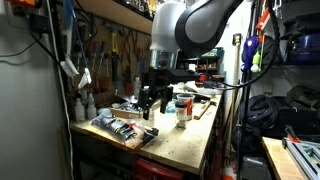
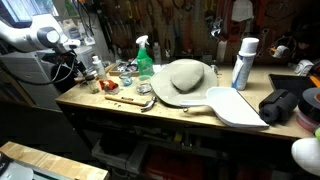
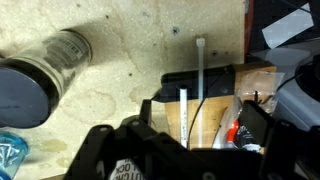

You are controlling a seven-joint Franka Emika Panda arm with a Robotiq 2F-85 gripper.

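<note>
My gripper point(image 1: 152, 107) hangs open and empty a little above the wooden workbench point(image 1: 185, 140). In the wrist view its two dark fingers point(image 3: 205, 118) straddle a small wooden board point(image 3: 205, 110) with a white zip tie point(image 3: 185, 108) lying on it. A thin white strip point(image 3: 200, 55) lies just beyond. A clear plastic bag with a red item point(image 3: 236, 128) lies by one finger. A glass jar with a dark lid point(image 3: 40, 78) stands off to the side, and it also shows in an exterior view point(image 1: 181, 110).
A packet of small parts point(image 1: 120, 127) lies near the bench's front corner and a bottle point(image 1: 83, 105) stands at its edge. Further along the bench are a green spray bottle point(image 2: 144, 58), a tan hat point(image 2: 185, 80), a white can point(image 2: 243, 62), a white dustpan point(image 2: 235, 105) and a black bag point(image 2: 280, 105).
</note>
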